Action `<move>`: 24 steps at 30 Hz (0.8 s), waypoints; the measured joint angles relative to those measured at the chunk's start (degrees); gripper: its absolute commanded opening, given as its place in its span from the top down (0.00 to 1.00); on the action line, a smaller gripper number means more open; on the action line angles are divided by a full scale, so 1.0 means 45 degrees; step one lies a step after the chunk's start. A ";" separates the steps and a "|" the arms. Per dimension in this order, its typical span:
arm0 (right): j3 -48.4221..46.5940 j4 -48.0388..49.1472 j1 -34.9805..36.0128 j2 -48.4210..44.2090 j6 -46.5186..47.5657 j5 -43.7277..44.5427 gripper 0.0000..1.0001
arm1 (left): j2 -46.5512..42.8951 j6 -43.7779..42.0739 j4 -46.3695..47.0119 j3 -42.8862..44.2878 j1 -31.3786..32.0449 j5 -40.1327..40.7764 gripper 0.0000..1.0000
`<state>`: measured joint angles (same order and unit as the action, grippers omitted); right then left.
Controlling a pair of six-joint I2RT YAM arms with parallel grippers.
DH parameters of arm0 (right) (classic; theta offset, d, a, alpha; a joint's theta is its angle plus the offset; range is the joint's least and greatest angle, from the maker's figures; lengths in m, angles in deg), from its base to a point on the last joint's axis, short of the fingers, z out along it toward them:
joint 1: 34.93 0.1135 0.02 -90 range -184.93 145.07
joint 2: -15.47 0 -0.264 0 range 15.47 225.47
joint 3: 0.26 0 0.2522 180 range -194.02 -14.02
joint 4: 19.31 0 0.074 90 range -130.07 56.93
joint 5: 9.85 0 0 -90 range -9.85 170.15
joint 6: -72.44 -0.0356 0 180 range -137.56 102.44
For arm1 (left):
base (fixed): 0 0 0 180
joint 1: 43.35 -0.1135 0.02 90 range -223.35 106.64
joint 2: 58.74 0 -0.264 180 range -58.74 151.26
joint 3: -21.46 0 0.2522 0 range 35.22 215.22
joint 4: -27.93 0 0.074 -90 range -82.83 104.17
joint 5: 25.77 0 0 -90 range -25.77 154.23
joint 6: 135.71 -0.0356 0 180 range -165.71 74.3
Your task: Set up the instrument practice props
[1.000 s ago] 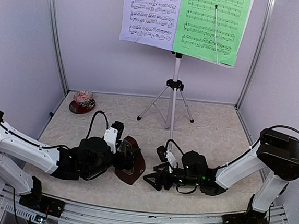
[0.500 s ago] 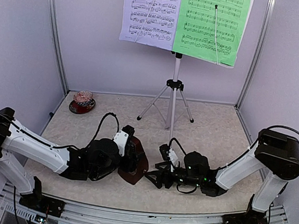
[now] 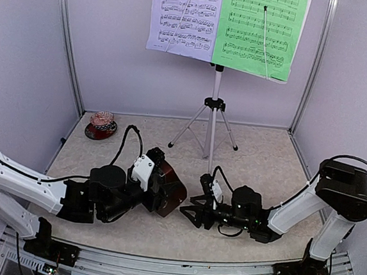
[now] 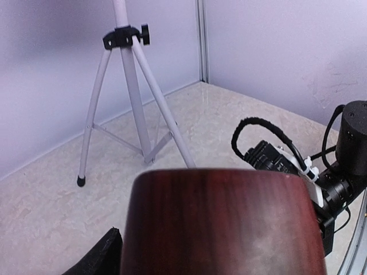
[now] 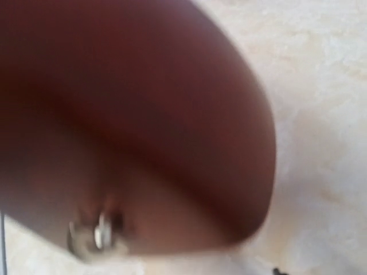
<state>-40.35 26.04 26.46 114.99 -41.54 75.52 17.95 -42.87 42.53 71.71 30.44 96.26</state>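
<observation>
My left gripper [image 3: 155,185] clamps the brown metronome [image 3: 171,189], held tilted off the table [image 3: 265,164], presumably for standing upright; my right gripper [image 3: 193,214], jaws apart, sits beside to steady.

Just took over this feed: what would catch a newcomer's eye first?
The silver music stand rises at the back, its lavender sheet and green sheet side by side up top. Near the front, the left gripper holds the brown metronome tilted, the right gripper close beside it.
</observation>
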 measured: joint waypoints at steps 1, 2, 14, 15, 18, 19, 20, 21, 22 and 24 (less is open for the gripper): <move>0.0083 0.0078 0.0010 -0.0107 0.0078 0.0019 0.37 | -0.0180 -0.0321 0.0209 -0.0019 0.0044 0.0053 0.76; 0.0165 0.0209 0.0068 -0.0267 0.0170 0.0078 0.37 | -0.0316 -0.0704 0.0408 -0.0019 0.0063 0.0141 0.76; -0.0889 0.0097 0.0840 -0.0597 0.1681 0.1316 0.48 | -0.0379 -0.2705 0.0729 0.0155 0.0568 0.0908 0.77; -0.1015 -0.0049 0.0874 -0.0597 0.1753 0.1496 0.49 | -0.0379 -0.2764 0.0729 0.0204 0.0573 0.1001 0.77; -0.1326 -0.0432 0.0962 -0.0597 0.1894 0.2016 0.55 | -0.0379 -0.2900 0.0733 0.0291 0.0583 0.1185 0.77; -0.1399 -0.0534 0.0981 -0.0597 0.1938 0.2152 0.56 | -0.0379 -0.2943 0.0733 0.0311 0.0597 0.1248 0.77; -0.1467 -0.0646 0.1010 -0.0597 0.1962 0.2312 0.58 | -0.0379 -0.2973 0.0733 0.0316 0.0602 0.1282 0.77; -0.1525 -0.0748 0.1030 -0.0597 0.1991 0.2467 0.60 | -0.0379 -0.2992 0.0733 0.0321 0.0612 0.1321 0.77; -0.1564 -0.0821 0.1049 -0.0597 0.2021 0.2589 0.62 | -0.0379 -0.3007 0.0738 0.0321 0.0612 0.1331 0.77; -0.1617 -0.0942 0.1088 -0.0597 0.2079 0.2812 0.66 | -0.0379 -0.3021 0.0733 0.0321 0.0612 0.1331 0.77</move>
<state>-47.63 21.80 31.35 112.31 -32.19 88.18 16.24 -56.47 45.83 73.15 33.20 102.25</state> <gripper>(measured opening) 0.388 0.679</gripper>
